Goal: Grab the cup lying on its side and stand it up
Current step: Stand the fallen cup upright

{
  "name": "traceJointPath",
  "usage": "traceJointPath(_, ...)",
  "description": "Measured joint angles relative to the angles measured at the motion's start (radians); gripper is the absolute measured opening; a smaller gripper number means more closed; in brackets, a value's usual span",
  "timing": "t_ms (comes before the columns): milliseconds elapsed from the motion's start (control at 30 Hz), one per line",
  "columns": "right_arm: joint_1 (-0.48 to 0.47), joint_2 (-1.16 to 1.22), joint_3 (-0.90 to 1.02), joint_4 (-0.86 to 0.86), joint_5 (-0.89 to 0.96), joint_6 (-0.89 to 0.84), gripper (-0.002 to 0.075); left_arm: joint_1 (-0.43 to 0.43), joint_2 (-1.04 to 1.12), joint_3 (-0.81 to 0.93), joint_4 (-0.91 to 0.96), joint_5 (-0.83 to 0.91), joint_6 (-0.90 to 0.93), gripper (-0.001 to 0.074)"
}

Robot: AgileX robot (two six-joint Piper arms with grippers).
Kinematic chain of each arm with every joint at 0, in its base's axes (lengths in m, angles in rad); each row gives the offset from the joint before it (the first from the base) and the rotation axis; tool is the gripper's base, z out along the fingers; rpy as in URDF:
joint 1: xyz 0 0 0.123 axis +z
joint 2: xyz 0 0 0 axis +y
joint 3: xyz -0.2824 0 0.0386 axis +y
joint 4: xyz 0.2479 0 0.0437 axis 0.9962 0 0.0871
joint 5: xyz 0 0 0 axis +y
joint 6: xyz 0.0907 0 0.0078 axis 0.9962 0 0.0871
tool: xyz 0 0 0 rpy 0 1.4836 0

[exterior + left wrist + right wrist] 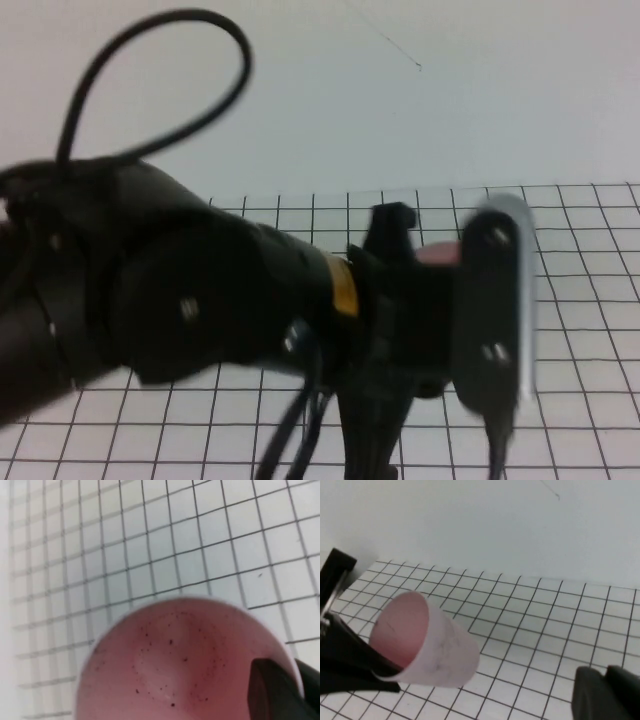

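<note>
The pale pink cup (427, 642) is held off the gridded mat, tilted, with its open mouth turned sideways. My left gripper (385, 672) is shut on the cup's rim, one finger inside and one outside. In the left wrist view the pink inside of the cup (180, 660) fills the lower part, with the left gripper (292, 672) on its rim. In the high view my left arm crosses the frame. Only a pink sliver of the cup (440, 253) shows by the left gripper (430, 265). My right gripper (605, 695) is shut, empty and apart from the cup.
A white mat with a black grid (590, 240) covers the table. Plain white surface (400, 100) lies beyond it. The left arm's black cable (160, 60) loops above the arm.
</note>
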Motion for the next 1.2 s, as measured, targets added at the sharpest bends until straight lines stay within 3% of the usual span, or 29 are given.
traceJointPath(167,0.000,0.098,-0.086,0.107,0.079,-0.082,0.0112,-0.196,0.000,0.013,0.419,-0.072,-0.018,0.0001)
traceJointPath(300,0.000,0.175,-0.110,0.243,0.172,-0.238,0.0211,-0.286,0.009,0.025,0.684,-0.099,-0.111,0.0001)
traceJointPath(433,0.000,0.235,-0.110,0.307,0.208,-0.342,0.0318,-0.313,0.020,0.025,0.758,-0.099,-0.161,0.0001)
traceJointPath(533,0.013,0.263,-0.110,0.351,0.209,-0.428,0.0344,-0.318,0.030,0.026,0.760,-0.099,-0.161,0.0001)
traceJointPath(900,0.130,0.373,-0.110,0.357,0.123,-0.631,0.0355,-0.318,0.059,0.027,0.762,-0.117,-0.168,0.0001)
traceJointPath(1033,0.180,0.411,-0.110,0.246,0.071,-0.656,0.0353,-0.318,0.061,0.027,0.769,-0.121,-0.168,0.0001)
traceJointPath(1100,0.206,0.431,-0.110,0.188,0.052,-0.656,0.0331,-0.318,0.061,0.027,0.769,-0.130,-0.168,0.0001)
traceJointPath(1200,0.229,0.448,-0.112,0.164,0.045,-0.658,0.0227,-0.318,0.061,0.027,0.769,-0.155,-0.170,0.0002)
